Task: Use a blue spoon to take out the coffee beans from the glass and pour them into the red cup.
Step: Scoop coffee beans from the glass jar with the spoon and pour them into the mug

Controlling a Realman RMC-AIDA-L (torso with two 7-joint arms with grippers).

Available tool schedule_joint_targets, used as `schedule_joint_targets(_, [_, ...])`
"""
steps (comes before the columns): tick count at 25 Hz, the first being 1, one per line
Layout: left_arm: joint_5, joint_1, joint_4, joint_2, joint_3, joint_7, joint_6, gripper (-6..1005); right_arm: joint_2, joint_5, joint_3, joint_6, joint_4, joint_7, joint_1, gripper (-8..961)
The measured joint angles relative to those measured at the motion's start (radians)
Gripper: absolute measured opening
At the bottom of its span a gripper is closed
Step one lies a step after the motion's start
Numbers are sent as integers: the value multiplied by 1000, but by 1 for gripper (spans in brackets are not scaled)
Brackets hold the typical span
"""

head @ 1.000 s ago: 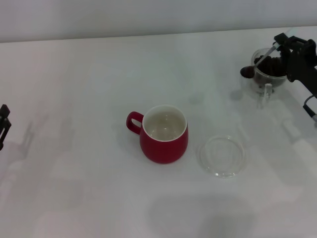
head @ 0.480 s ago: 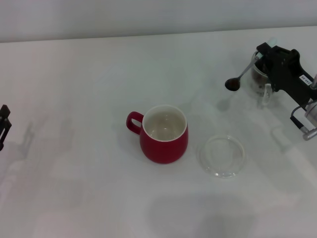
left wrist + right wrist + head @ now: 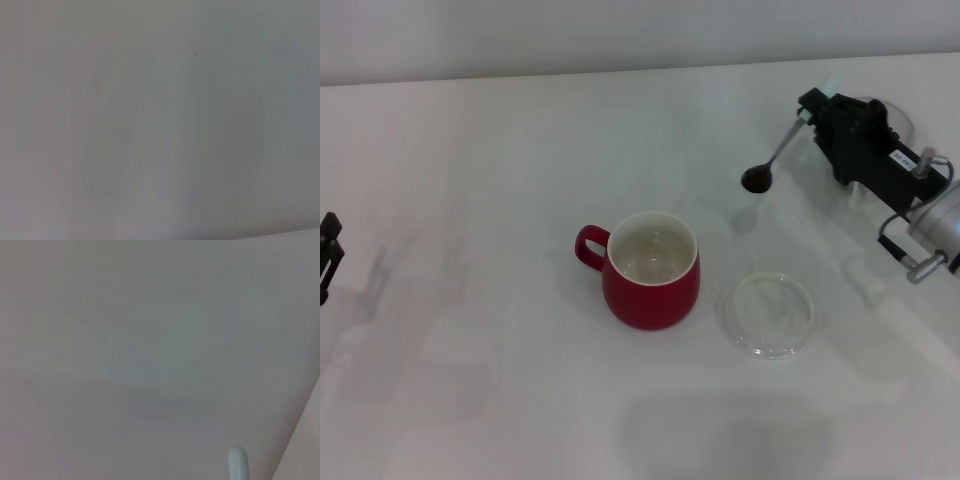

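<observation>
In the head view my right gripper (image 3: 810,112) is shut on the pale handle of the blue spoon (image 3: 779,150), up at the right rear of the table. The spoon slopes down toward the left. Its bowl carries dark coffee beans (image 3: 756,179) and hangs in the air to the right of and behind the red cup (image 3: 652,285). The red cup stands upright mid-table with its handle to the left and a white inside. My right arm hides the glass. The right wrist view shows only the handle tip of the blue spoon (image 3: 238,463).
A flat clear glass saucer (image 3: 767,315) lies just right of the red cup. My left gripper (image 3: 327,252) sits parked at the left edge of the white table (image 3: 480,160). The left wrist view shows only a blank pale surface.
My right gripper has carried the spoon with beans leftward, away from the glass and toward the red cup. The arm now covers the glass. The left arm has not moved.
</observation>
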Motion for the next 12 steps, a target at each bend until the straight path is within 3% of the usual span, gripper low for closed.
schedule_joint_targets(12, [0, 10, 0, -2, 0, 0, -8, 592, 0, -51, -5, -7, 43, -12, 77, 136])
